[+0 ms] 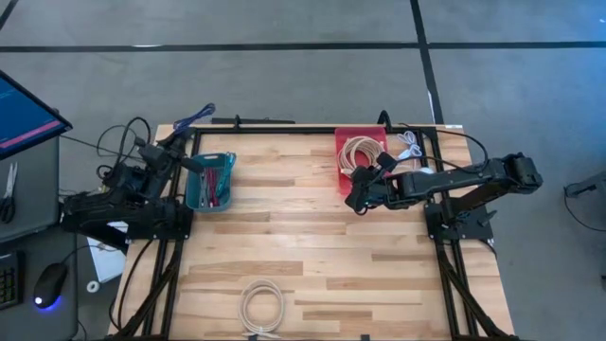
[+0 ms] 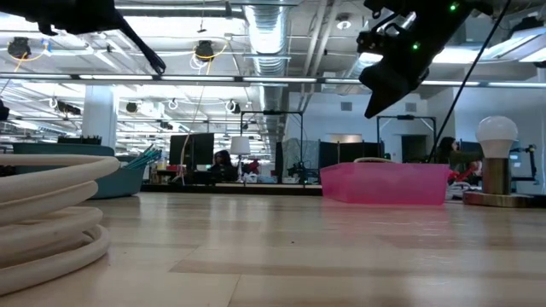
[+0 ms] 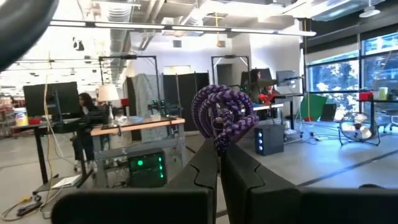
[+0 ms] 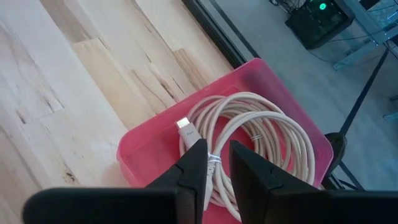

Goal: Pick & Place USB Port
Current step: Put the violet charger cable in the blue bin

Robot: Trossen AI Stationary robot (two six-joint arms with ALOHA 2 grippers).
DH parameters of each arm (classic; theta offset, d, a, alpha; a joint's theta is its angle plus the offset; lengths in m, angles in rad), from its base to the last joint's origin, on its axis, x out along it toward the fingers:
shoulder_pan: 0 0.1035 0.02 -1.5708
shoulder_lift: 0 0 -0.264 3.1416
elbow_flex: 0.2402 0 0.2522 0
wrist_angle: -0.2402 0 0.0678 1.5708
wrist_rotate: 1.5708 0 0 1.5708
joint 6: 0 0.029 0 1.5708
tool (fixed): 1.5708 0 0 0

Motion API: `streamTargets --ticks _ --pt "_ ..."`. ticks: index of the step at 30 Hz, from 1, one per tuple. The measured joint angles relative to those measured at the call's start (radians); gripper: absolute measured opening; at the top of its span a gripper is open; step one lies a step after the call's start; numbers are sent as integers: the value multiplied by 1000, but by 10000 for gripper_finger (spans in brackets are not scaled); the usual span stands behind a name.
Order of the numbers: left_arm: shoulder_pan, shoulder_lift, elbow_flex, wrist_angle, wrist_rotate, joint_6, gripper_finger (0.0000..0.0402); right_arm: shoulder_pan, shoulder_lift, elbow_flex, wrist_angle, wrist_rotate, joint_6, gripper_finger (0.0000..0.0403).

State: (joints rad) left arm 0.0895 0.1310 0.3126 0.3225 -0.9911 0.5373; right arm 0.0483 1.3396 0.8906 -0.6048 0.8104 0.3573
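Right hand [image 4: 211,163], fingers nearly together, hangs over the red bin [image 1: 347,177] at the bench's far right edge, where a beige USB cable [image 4: 249,146] lies coiled. Left hand [image 3: 219,165] is clamped on a purple cable [image 3: 222,115] beyond the far-left corner, not yet placed. A white cable [image 1: 261,306] remains at the near edge.

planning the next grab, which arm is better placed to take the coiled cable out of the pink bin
Right. The right gripper hovers just above the white cable in the pink bin, while the left gripper is shut on a purple cable by the teal bin.
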Motion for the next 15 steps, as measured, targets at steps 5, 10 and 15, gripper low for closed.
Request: streamTargets --ticks 5,10,15 --pt "41 5 0 0 104 -45 6 0 0 0 9 0 -1 59" --pt "143 75 0 -3 243 -110 6 1 0 0 16 0 -1 59" --pt "294 200 0 -14 327 -169 6 1 0 0 16 0 0 59"
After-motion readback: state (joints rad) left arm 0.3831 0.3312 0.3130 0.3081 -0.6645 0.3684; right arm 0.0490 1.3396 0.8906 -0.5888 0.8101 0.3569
